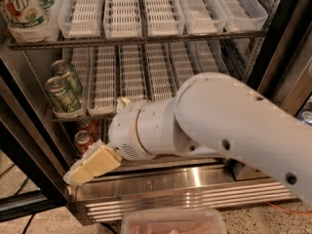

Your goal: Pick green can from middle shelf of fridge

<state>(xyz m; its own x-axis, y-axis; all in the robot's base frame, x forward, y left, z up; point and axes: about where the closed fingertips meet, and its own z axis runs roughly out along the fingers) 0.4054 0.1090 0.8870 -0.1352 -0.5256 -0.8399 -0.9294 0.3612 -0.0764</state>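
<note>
We see the pale green drink can (62, 95) upright at the left of the dark wire middle shelf (132, 79), up-left of our tool (91, 165), which hangs low by the ribbed steel fridge base (170, 185), fully open.

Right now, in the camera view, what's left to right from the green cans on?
Front green can on middle shelf → end effector, lower, by the fridge base → white arm wrist → black door frame.

floor (273, 222): speckled, pale | near left: dark cables (25, 224) on it | near right: orange cable (292, 209) | gripper (92, 165): low left, above floor
</note>
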